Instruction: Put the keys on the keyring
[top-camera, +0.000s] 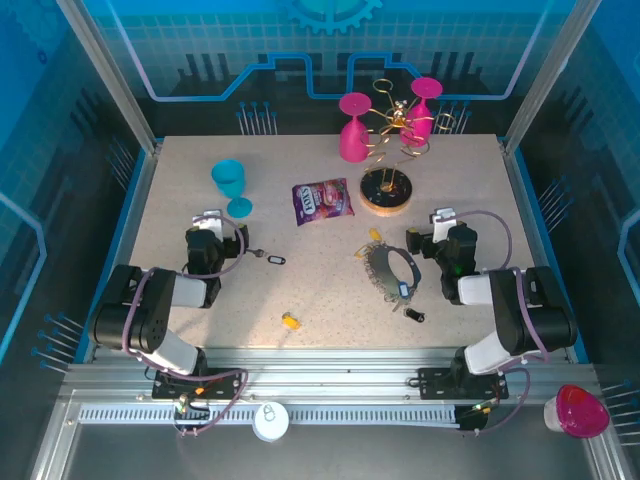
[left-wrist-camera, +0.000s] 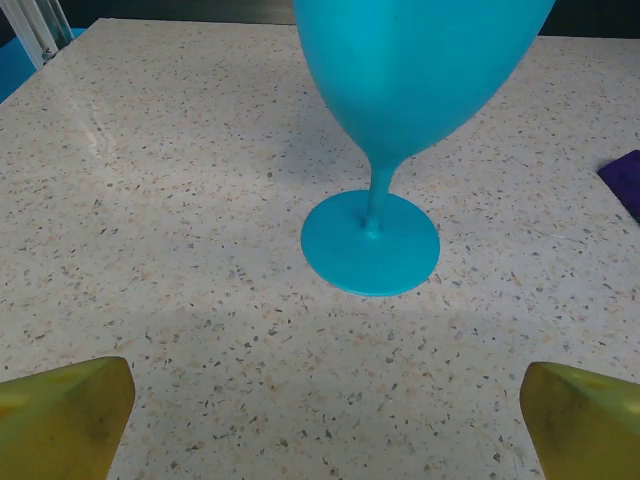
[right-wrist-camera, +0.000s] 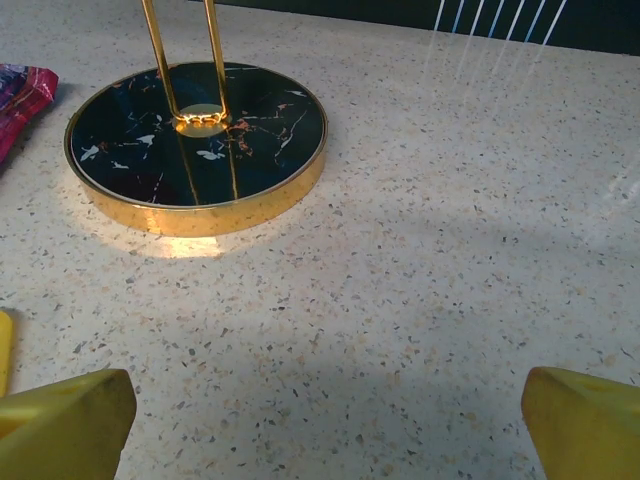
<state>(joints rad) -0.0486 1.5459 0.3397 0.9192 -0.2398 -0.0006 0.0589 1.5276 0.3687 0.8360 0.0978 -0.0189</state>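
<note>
While folded low, claws (top-camera: 207, 220) (top-camera: 441, 218) spread, seemingly resting.

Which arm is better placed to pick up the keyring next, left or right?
Right, likely. The keyring lies just beside the open right fingers; the open left fingers sit across the table, facing the blue glass.

Table (top-camera: 175, 200), contents:
- Goblet (top-camera: 228, 180): rear left.
- Snack packet (top-camera: 322, 200): rear centre, right of the goblet.
- Glass rack (top-camera: 387, 190): just right of the packet, glasses (top-camera: 352, 135) on it.
- Keyring (top-camera: 378, 270): in front of the rack.
- Left key (top-camera: 277, 260): left of the keyring.
- Front key (top-camera: 291, 321): near the front edge.
- Right key (top-camera: 414, 316): just in front of the keyring.
</note>
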